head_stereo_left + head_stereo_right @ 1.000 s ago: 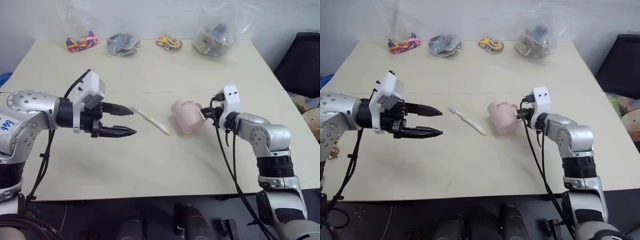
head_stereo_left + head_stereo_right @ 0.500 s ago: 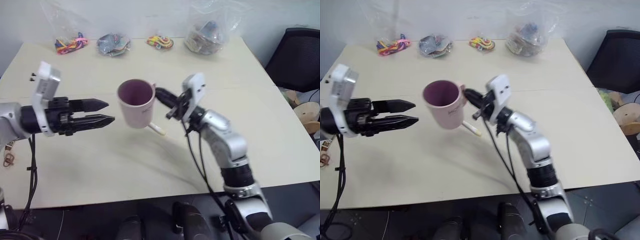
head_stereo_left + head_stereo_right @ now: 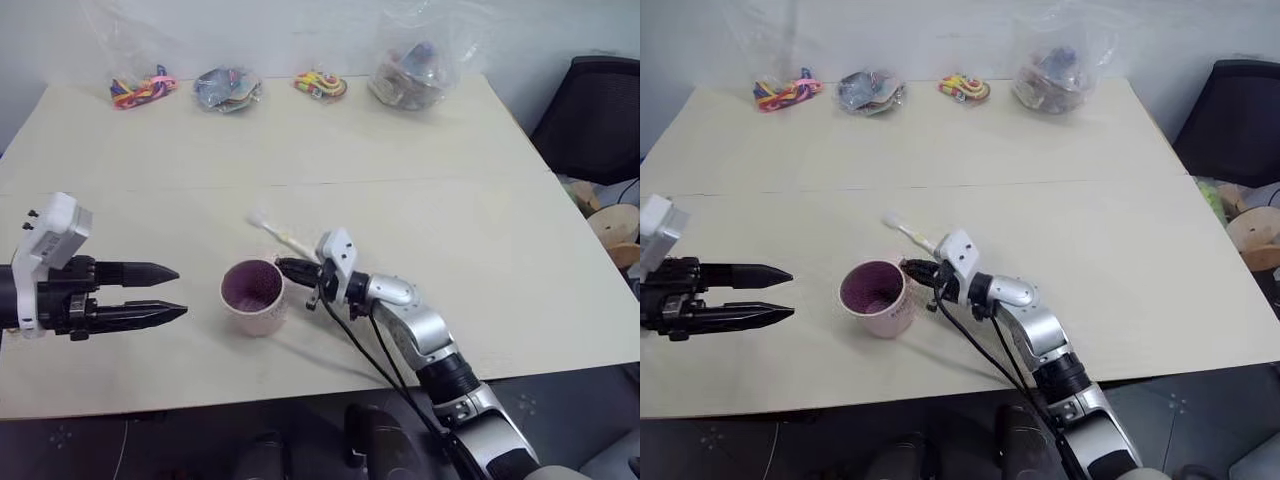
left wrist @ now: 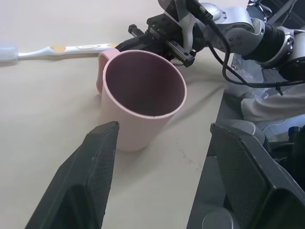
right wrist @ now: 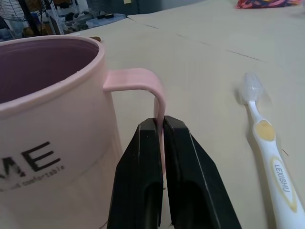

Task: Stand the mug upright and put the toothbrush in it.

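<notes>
A pale wooden table (image 3: 420, 140) fills the scene; near its front edge the left gripper (image 3: 160, 292) hovers with fingers spread, pointing at the mug (image 3: 252, 296); the mug stands upright, its handle pinched by the right gripper (image 3: 290, 270); the toothbrush (image 3: 282, 236) lies just beyond; bags of small items (image 3: 221, 87) line the far edge.

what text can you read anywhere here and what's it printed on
"LEXISHU": on the toothbrush handle.
"ME": large dark letters on the mug wall, the end of a longer word cut off at the picture's edge.
"comfortable": small line under those letters on the mug.
Bags at the table's far edge: no lettering legible.
</notes>
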Motion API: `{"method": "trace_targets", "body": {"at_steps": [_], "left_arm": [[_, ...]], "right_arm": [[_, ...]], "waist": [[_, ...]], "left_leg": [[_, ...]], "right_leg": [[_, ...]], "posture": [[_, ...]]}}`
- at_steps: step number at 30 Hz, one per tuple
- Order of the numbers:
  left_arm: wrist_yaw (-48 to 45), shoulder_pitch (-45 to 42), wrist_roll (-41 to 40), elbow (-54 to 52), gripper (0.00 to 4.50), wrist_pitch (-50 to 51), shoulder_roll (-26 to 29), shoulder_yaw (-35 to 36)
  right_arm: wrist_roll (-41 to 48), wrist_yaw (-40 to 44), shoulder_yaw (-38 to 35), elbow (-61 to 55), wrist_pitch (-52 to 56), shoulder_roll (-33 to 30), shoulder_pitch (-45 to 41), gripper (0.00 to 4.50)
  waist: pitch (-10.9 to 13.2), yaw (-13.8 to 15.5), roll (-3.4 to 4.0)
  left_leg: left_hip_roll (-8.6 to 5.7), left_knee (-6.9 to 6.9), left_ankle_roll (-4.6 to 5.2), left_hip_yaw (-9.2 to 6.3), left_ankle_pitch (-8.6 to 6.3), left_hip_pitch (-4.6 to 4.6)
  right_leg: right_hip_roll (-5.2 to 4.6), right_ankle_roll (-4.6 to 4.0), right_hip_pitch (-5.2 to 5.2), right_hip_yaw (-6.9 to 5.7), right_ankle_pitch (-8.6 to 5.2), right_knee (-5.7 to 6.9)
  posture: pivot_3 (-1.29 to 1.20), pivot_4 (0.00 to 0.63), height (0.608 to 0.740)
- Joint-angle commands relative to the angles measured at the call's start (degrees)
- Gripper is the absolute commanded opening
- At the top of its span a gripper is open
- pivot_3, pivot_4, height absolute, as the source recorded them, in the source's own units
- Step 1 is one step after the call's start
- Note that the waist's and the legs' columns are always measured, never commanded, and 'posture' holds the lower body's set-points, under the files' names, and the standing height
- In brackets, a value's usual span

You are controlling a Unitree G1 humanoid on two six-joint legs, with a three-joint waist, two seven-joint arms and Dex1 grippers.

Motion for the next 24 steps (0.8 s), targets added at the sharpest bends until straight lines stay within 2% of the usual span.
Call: {"method": "trace_targets", "body": {"at_steps": [1, 2, 6, 11, 15, 18, 24], "left_arm": [[0.1, -1.9, -1.0, 0.1, 3.23, -1.5, 0.7, 1.1], [0.3, -2.8, -1.1, 0.6, 3.23, -1.8, 0.8, 0.6], [0.5, -5.6, -0.6, 1.7, 3.23, -3.5, 0.7, -2.1], [-0.3, -7.8, -0.9, 2.7, 3.23, -4.7, 1.3, -3.9], [-1.3, -8.5, 0.4, 3.8, 3.23, -6.1, 2.2, -4.2], [-1.7, -8.6, 1.6, 5.1, 3.23, -7.6, 2.8, -3.9], [-2.7, -7.8, 4.1, 6.9, 3.23, -10.3, 3.7, -2.4]], "right_arm": [[-1.0, -0.1, -0.3, 0.6, -0.3, 0.1, -0.7, 0.56], [-1.0, 0.0, -0.5, 0.3, 0.4, -0.1, -0.7, 0.78], [-1.9, 0.6, -0.9, -4.7, 3.6, -3.5, -0.5, 2.15], [0.9, 4.1, -3.1, -13.8, 12.0, -11.4, -1.7, 2.15], [4.8, 8.7, -5.4, -17.1, 21.4, -18.2, -7.9, 2.15], [2.1, 8.7, -3.3, -10.3, 26.1, -19.5, -15.6, 2.15], [-4.5, 6.2, 1.1, 11.6, 25.0, -11.5, -28.8, 2.15]], "waist": [[0.0, 0.0, 0.00], [0.0, 0.0, 0.00], [0.0, 0.2, 0.01], [0.0, 0.2, 0.01], [0.0, 0.3, 0.02], [0.0, 0.0, 0.04], [0.0, -0.2, 0.03]], "left_leg": [[0.00, 0.00, -0.01, 0.00, -0.01, 0.00], [0.00, 0.00, -0.01, 0.00, -0.01, 0.00], [-0.02, 0.02, -0.01, -0.01, -0.01, -0.02], [-0.02, 0.03, -0.01, -0.01, -0.01, -0.02], [-0.01, 0.04, -0.01, 0.01, -0.01, -0.03], [0.02, 0.01, -0.01, 0.08, -0.01, 0.01], [0.03, -0.02, -0.02, 0.18, 0.00, -0.06]], "right_leg": [[0.00, -0.01, 0.00, 0.00, 0.00, 0.01], [0.00, -0.01, -0.01, 0.00, -0.01, 0.01], [-0.03, -0.02, 0.00, 0.00, -0.01, 0.01], [-0.04, -0.01, -0.01, 0.00, -0.01, 0.03], [-0.04, -0.01, -0.03, 0.00, -0.01, 0.03], [-0.01, -0.03, -0.07, 0.02, -0.02, 0.07], [-0.01, -0.16, -0.28, 0.02, -0.09, 0.24]], "posture": [[0.00, 0.150, 0.740], [0.00, 0.150, 0.740], [0.00, 0.150, 0.740], [0.00, 0.150, 0.740], [0.00, 0.150, 0.740], [0.00, 0.150, 0.740], [0.00, 0.150, 0.740]]}}
